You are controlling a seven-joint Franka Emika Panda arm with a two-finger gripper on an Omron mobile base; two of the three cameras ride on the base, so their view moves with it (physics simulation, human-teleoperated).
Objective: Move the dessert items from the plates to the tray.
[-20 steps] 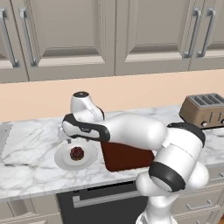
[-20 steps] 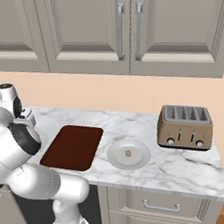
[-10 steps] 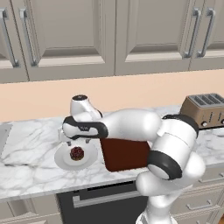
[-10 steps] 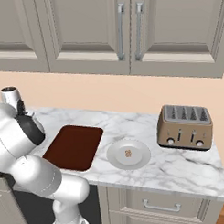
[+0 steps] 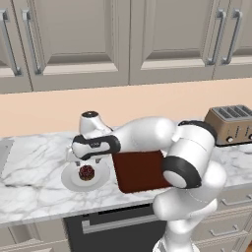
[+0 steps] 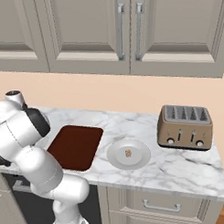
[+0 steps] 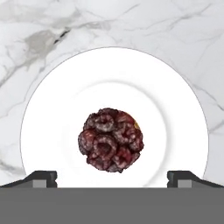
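A dark maroon bumpy dessert (image 5: pixel 86 172) sits in the middle of a round white plate (image 5: pixel 70 180) on the marble counter, left of the tray (image 5: pixel 140 170). My gripper (image 5: pixel 86 161) hangs open just above it, pointing down. In the hand view the dessert (image 7: pixel 111 140) lies centred on the plate (image 7: pixel 52 122), and my gripper (image 7: pixel 112 177) has one fingertip on either side, well apart and not touching it. A second white plate (image 6: pixel 117 158) holds a small pale tan morsel (image 6: pixel 128 153), to the right of the dark reddish-brown tray (image 6: pixel 76 146).
A metallic brown toaster (image 5: pixel 231 123) stands at the counter's right end, also seen as the toaster (image 6: pixel 185 127) beside the second plate. Grey cabinets hang above the counter. A sink edge (image 5: pixel 2 157) shows at the far left.
The hand has sunk a little toward the plate with the dark dessert, and the arm's elbow has swung across. The jaws stay wide open.
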